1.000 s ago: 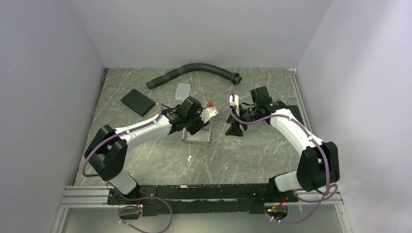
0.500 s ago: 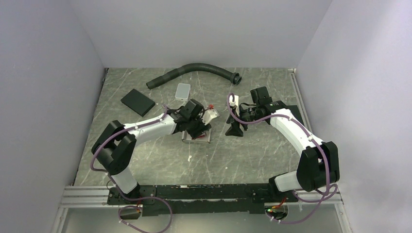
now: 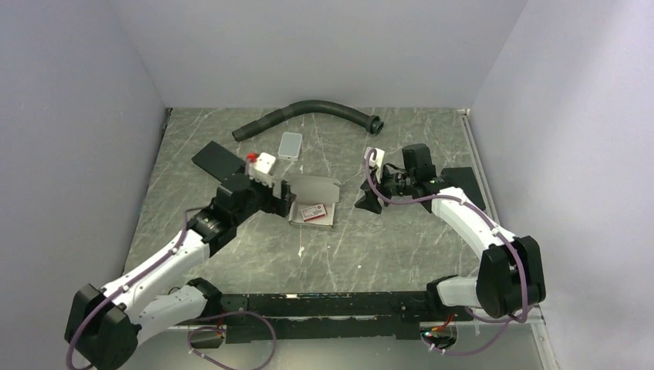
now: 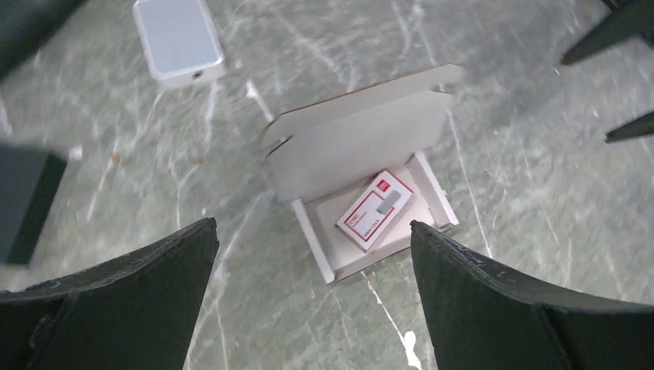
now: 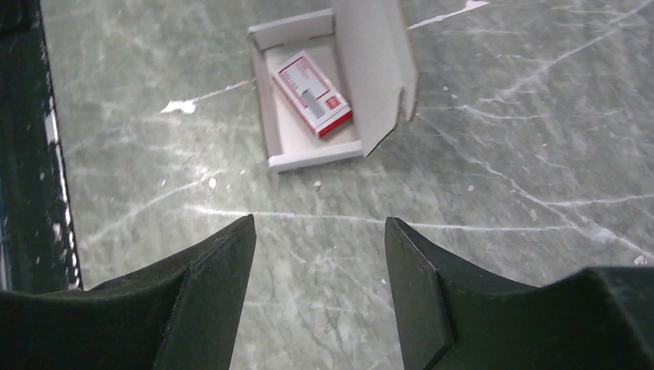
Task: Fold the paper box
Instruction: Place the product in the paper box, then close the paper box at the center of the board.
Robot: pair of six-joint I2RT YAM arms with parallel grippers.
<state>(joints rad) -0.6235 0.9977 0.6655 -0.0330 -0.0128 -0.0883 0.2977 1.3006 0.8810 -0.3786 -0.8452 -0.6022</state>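
Observation:
The paper box lies in the middle of the table as a shallow white tray with its lid standing up at the far side. Inside the tray lies a red-and-white card. My left gripper hovers just left of the box, open and empty, with the box ahead of and below its fingertips. To the right of the box is my right gripper, open and empty, its wrist view looking onto the box and card.
At the back lie a black hose, a light grey rounded tile and a black flat pad. Another dark flat thing lies at the right edge. White specks mark the table near the box.
My left gripper has opened and pulled back left and toward the base, off the box. The lid now stands free and the card shows. The right arm has shifted slightly.

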